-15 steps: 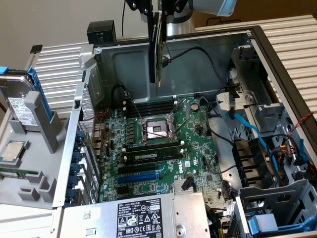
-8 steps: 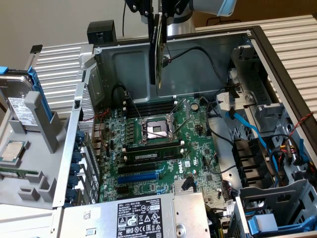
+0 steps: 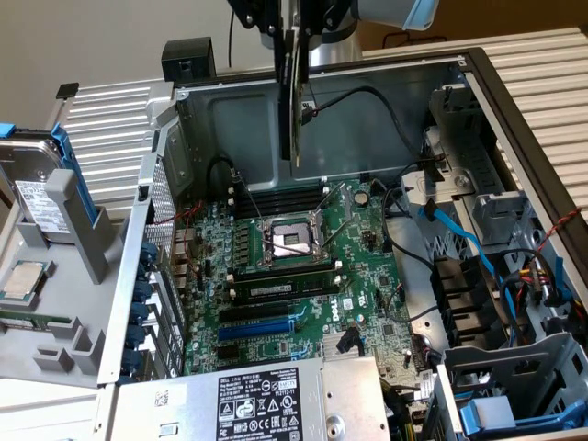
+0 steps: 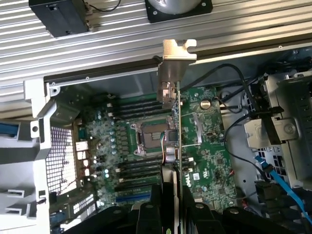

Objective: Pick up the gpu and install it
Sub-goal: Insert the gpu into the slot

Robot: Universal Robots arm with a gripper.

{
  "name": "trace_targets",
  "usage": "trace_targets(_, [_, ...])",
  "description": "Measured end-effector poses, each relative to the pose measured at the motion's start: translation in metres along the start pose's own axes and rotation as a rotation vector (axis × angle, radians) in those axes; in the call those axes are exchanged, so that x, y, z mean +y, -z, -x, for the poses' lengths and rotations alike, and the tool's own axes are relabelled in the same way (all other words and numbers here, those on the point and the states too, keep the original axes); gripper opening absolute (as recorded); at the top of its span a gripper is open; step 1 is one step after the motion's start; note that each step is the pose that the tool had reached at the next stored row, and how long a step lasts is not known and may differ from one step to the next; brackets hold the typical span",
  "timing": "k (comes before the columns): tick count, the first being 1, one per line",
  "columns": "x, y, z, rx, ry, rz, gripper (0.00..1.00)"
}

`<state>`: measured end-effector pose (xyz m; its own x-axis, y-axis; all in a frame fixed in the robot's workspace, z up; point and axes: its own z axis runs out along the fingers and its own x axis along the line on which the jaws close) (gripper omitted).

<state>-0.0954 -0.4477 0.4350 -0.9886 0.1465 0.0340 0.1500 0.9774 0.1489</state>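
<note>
The gpu point(image 3: 295, 101) hangs edge-on and upright above the open computer case, over the motherboard point(image 3: 303, 266). My gripper point(image 3: 296, 32) is shut on its upper part, near the top of the exterior view. In the wrist view the gpu point(image 4: 176, 126) runs away from me as a thin green edge. Its silver end bracket point(image 4: 176, 61) is at the far end, and my dark fingers point(image 4: 146, 217) clamp the card on both sides. The card is well clear of the board. A blue expansion slot point(image 3: 257, 328) lies on the board near the power supply.
The case's metal walls point(image 3: 367, 101) surround the board. A silver power supply point(image 3: 266, 404) sits at the front, and drive cages with blue cables point(image 3: 459, 234) are on the exterior view's right. A hard drive point(image 3: 37, 197) and a processor chip point(image 3: 23, 280) rest on a grey fixture on the left.
</note>
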Motion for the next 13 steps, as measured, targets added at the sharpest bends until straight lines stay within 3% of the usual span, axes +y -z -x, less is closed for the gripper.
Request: trace_targets(13, [0.0, -0.0006, 0.0, 0.0355, 0.234, -0.0078, 0.27])
